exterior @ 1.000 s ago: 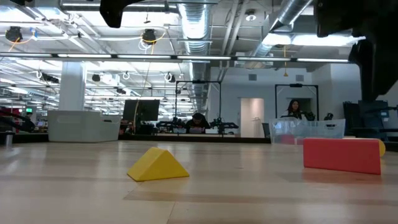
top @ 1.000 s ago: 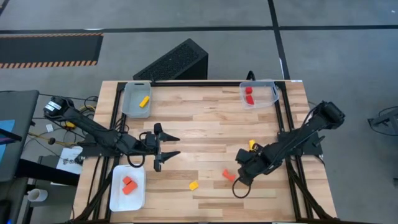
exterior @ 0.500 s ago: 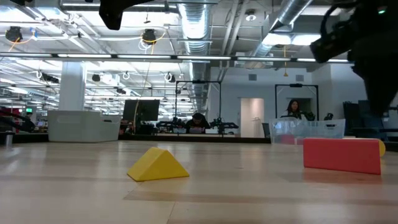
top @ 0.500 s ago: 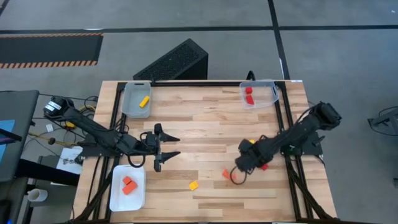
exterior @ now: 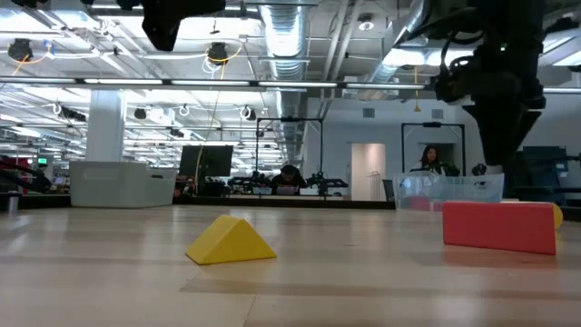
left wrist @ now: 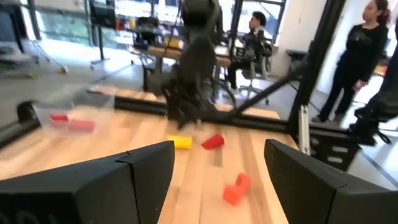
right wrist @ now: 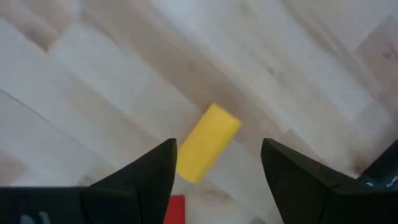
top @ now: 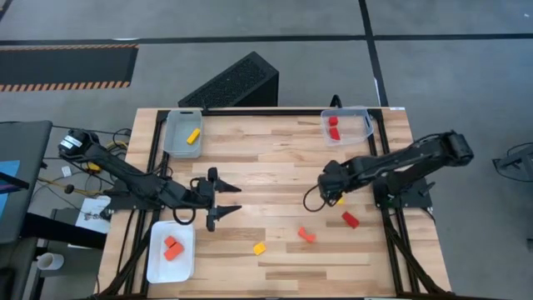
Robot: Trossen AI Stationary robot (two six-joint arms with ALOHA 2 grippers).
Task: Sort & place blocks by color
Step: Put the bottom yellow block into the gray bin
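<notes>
The right gripper (top: 326, 193), fingers apart and empty, hovers over a yellow block (right wrist: 207, 142) (about three o'clock on the table (top: 275, 150)); lowering and closing looks next.

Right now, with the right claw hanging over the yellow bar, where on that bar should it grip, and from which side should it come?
Probably straight down from above, closing across the middle of the yellow bar on its two long sides. It lies flat and alone on the table, and the open right claw hangs over it; its fingers roughly flank the bar's length.
</notes>
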